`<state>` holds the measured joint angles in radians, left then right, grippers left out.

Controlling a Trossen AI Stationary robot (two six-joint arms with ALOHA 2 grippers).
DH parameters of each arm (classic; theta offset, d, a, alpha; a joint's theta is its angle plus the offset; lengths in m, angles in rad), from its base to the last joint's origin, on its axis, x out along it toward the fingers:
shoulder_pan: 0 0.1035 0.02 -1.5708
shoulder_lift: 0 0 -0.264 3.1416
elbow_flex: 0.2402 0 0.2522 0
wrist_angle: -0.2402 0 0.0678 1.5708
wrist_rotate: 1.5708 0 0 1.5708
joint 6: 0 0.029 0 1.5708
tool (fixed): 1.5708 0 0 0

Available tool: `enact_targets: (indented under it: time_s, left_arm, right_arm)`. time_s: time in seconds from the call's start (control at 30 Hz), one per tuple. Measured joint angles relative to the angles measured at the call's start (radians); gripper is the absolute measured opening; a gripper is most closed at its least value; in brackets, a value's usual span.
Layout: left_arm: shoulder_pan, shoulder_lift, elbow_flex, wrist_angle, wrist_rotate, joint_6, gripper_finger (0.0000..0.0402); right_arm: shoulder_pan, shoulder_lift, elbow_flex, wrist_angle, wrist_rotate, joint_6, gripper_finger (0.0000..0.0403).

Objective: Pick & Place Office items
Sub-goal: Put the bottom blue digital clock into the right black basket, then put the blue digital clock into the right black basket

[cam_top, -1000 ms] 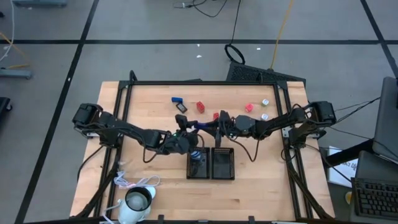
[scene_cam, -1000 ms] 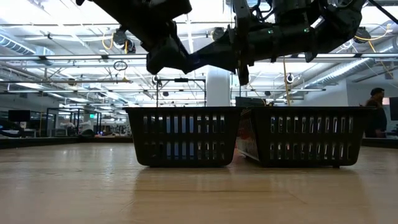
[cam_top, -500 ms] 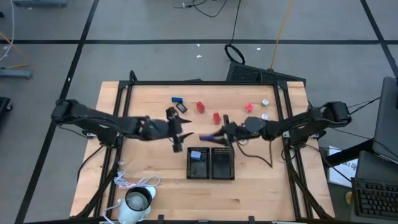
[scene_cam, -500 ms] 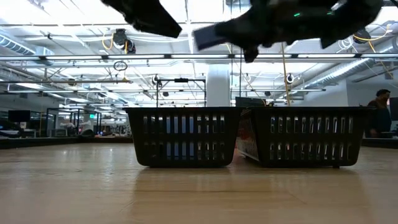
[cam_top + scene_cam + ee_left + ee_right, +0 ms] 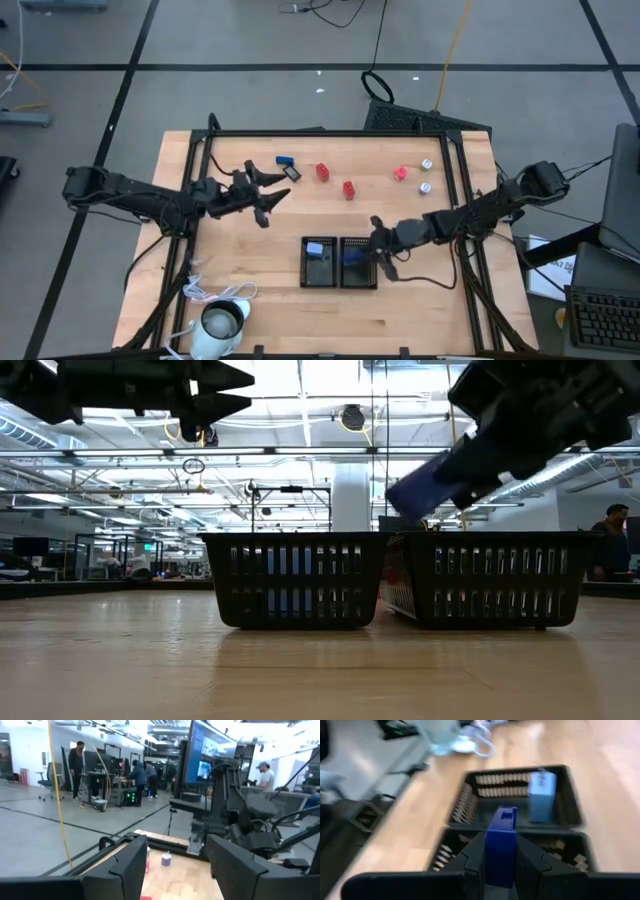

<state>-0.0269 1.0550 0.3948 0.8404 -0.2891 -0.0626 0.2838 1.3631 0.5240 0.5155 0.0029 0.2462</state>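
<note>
Robotics lab: workbenches (image 5: 107,787), monitors (image 5: 210,757), exposed ceiling ducts (image 5: 300,455).

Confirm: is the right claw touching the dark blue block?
Touching. The right wrist view shows the right claw closed on the dark blue block, fingers pressed against both sides.

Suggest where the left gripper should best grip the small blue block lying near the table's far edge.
Probably from straight above: the small blue block lies flat, right up against the dark piece beside it. Close the fingers across its short sides. The open left gripper hovers just short of it.
</note>
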Motion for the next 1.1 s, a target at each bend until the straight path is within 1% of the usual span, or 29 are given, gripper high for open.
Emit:
enact_targets:
  time_s: [0.1,0.23,0.4,0.6,0.73,0.9,0.97,1.1]
  left_arm:
    - [0.000,0.000,-0.001,0.000,0.000,0.005,0.0198]
    - [0.000,0.000,0.001,0.001,0.000,-0.003,0.0189]
    - [-0.002,0.000,0.001,0.001,0.001,-0.004,0.0180]
    - [-0.002,0.001,0.001,0.001,0.001,-0.006,0.0169]
    - [-0.002,0.001,0.001,0.001,0.001,-0.007,0.0161]
    - [-0.002,0.001,0.002,0.001,0.001,-0.007,0.0153]
    - [-0.002,0.001,0.002,0.001,0.001,-0.007,0.0152]
    - [-0.002,0.001,0.002,0.000,0.001,-0.006,0.0159]
  right_arm:
    - [0.006,-0.001,0.001,-0.044,0.053,0.000,0.0052]
    - [0.006,0.007,0.002,-0.060,0.055,0.007,0.0055]
    - [0.006,0.008,0.002,-0.063,0.053,0.015,0.0092]
    - [0.006,0.008,0.002,-0.042,0.056,0.083,0.0133]
    - [0.004,0.006,0.002,0.036,0.055,0.075,0.0149]
    - [0.004,0.004,0.002,0.173,0.054,0.013,0.0155]
    - [0.004,0.004,0.002,0.224,0.054,-0.023,0.0154]
    - [-0.010,0.004,0.002,0.354,0.056,-0.144,0.0150]
